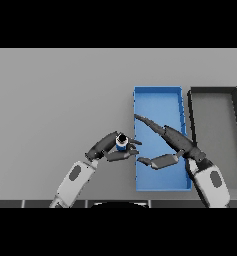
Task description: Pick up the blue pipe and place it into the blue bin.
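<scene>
Pipe (pixel 121 141) sits upright in the left robot hand (pixel 111 146), whose fingers curl round it, just left of the blue bin (pixel 157 90), near the bin's left wall and apparently above the counter (pixel 50 100). The right robot hand (pixel 171 145) hangs over the bin with fingers straight and spread, holding nothing. The pipe sits inside the curled fingers, whose tips reach past it; a quick sideways move could let it slip and fall outside the bin. Carried too low, it could strike the bin's left wall. The right robot hand also crowds the drop space, so the two could collide. A black bin (pixel 212 90) stands just right of the blue one.
</scene>
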Robot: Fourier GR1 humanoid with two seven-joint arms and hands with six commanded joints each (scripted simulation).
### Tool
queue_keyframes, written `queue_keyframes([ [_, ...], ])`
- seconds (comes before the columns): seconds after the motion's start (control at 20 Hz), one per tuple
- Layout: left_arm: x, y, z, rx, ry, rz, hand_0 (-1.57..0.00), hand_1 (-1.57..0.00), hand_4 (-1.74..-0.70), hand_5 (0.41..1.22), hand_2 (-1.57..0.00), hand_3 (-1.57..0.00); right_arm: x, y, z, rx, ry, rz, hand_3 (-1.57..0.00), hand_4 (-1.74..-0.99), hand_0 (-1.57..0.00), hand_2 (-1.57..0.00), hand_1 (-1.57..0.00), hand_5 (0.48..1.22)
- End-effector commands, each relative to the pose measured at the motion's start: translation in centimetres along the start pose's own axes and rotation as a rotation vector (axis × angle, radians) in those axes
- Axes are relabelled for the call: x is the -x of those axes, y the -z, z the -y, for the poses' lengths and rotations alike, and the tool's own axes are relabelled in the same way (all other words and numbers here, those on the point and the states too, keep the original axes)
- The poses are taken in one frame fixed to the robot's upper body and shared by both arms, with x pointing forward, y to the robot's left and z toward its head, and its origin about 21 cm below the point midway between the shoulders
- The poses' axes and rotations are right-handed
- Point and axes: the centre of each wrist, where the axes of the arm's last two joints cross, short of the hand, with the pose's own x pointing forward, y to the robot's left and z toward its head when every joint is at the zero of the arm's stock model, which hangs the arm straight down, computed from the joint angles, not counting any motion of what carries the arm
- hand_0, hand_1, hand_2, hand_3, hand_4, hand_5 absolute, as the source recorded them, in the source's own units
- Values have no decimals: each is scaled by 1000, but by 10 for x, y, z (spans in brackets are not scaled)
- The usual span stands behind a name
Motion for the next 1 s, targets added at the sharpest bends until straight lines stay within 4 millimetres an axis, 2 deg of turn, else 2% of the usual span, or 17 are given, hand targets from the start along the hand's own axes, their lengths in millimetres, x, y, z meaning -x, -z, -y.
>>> queue_keyframes([
  [0.0,1,-1,-3,-3,-5,1,-1571,-1571,-1467,1221,-1571,-1571,0,5,-4,-32,5,-10,1,-1302,1,-42,-1,559],
  [0.2,0,3,-3,8,-11,14,-1571,-1571,-1464,1221,-1571,-1571,-7,32,-6,-141,5,5,1,-1268,1,-46,0,555],
  [0.25,3,-2,-4,11,-19,13,-1571,-1571,-1464,1221,-1571,-1571,-6,38,-11,-165,3,8,1,-1253,1,-48,0,554],
  [0.35,0,6,-3,32,-41,5,-1571,-1571,-1467,1221,-1571,-1571,-12,48,-13,-198,-19,7,1,-1232,-3,-59,-10,545],
  [0.55,1,2,-6,17,-22,-23,-1571,-1571,-1469,1221,-1571,-1571,-19,72,-16,-245,-48,-5,1,-1186,-23,-83,-32,521],
  [0.7,4,2,-3,27,-11,-28,-1571,-1571,-1465,1221,-1571,-1571,-18,89,-18,-278,-61,-29,-44,-1204,-69,-166,-108,497],
  [0.75,2,4,-5,23,-11,-37,-1571,-1571,-1462,1221,-1571,-1571,-18,95,-18,-290,-63,-34,-128,-1233,-168,-261,-218,487],
  [0.8,3,3,-6,26,-21,-20,-1571,-1571,-1517,1221,-1571,-1571,-16,97,-22,-308,-60,-21,-242,-1278,-323,-377,-362,485],
  [0.95,2,0,-4,26,-13,-62,-1571,-1571,-1622,1221,-1571,-1571,-15,100,-24,-328,-56,4,-762,-1467,-876,-910,-877,518],
])
